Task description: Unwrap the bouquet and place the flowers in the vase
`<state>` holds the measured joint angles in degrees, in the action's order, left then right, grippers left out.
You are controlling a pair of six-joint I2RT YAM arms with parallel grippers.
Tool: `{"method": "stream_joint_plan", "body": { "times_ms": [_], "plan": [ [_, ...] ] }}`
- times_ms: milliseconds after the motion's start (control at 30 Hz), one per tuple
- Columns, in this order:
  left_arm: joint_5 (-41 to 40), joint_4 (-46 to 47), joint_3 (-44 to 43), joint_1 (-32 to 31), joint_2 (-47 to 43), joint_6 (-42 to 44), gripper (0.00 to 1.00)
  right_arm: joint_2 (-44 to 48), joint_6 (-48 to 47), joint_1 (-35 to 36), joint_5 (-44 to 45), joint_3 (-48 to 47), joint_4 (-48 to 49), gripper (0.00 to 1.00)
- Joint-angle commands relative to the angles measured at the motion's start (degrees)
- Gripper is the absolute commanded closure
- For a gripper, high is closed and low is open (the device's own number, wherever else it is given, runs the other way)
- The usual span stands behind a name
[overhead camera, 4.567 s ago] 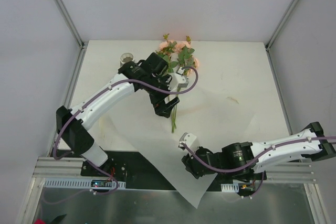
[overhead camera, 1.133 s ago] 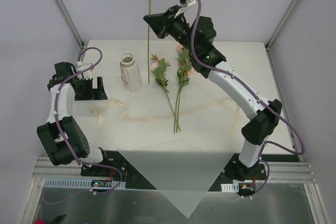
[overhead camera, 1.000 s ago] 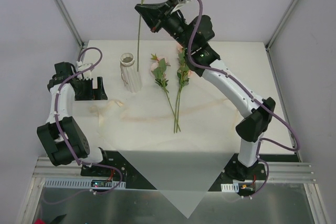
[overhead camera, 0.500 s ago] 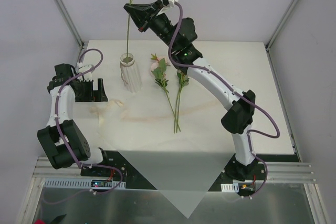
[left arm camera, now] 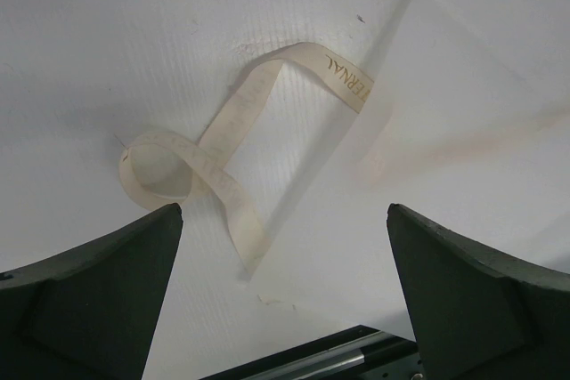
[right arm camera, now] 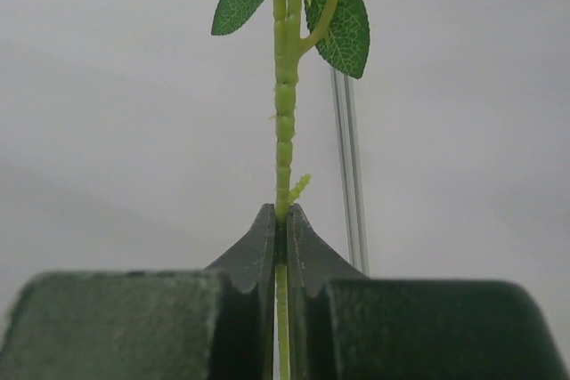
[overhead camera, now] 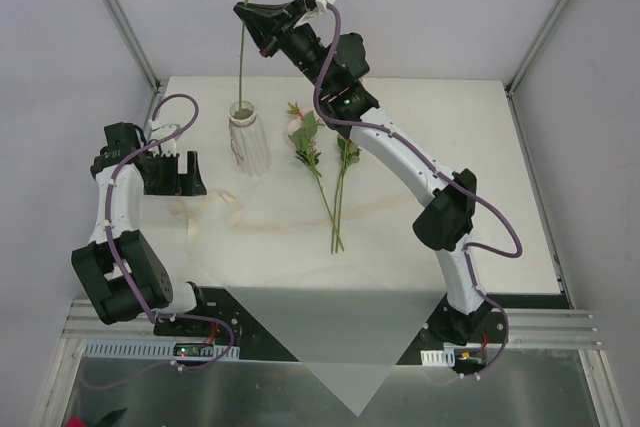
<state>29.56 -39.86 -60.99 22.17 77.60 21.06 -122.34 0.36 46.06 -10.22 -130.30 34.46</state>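
Observation:
High at the back, my right gripper (overhead camera: 246, 19) (right arm camera: 283, 224) is shut on one flower stem (overhead camera: 241, 57) (right arm camera: 284, 122). The stem hangs upright and its lower end reaches the mouth of the white ribbed vase (overhead camera: 250, 144). Green leaves (right arm camera: 342, 24) show above the jaws; no bloom is in view. The bouquet is undone: two more flowers (overhead camera: 318, 152) lie on the table right of the vase. My left gripper (overhead camera: 170, 172) (left arm camera: 285, 295) rests open left of the vase, with nothing between its fingers (left arm camera: 89, 300).
Pale raffia ribbon (overhead camera: 215, 203) (left arm camera: 223, 144) curls on the table below the vase, just ahead of my left gripper. The white wrapping paper (overhead camera: 330, 287) lies flat across the table's front, its point hanging over the near edge.
My right arm has carried the stem leftward, from right of the vase to over its mouth, where the stem's end now sits. The left arm has drawn back to the left side of the table.

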Motion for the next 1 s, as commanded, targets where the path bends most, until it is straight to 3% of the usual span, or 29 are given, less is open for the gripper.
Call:
{"method": "stream_joint_plan", "body": {
  "times_ms": [0, 400, 533, 967],
  "plan": [
    [1.82, -1.28, 0.35, 0.06, -1.14, 1.70, 0.01, 0.79, -1.85, 0.08, 0.29, -3.21, 4.04, 0.99],
    [1.64, -1.54, 0.61, 0.15, -1.14, 2.23, 0.01, -1.67, -1.51, 0.25, -0.33, -1.98, 3.78, 0.99],
    [1.55, -1.63, 0.44, 0.06, -1.40, 2.49, 0.01, -1.06, -0.80, 0.78, -1.55, 2.93, 3.86, 1.00],
    [1.82, -1.89, 0.70, 0.06, -1.67, 2.76, 0.01, -2.55, -1.06, 2.54, -6.30, 8.13, -4.47, 0.99]
  ]
}}
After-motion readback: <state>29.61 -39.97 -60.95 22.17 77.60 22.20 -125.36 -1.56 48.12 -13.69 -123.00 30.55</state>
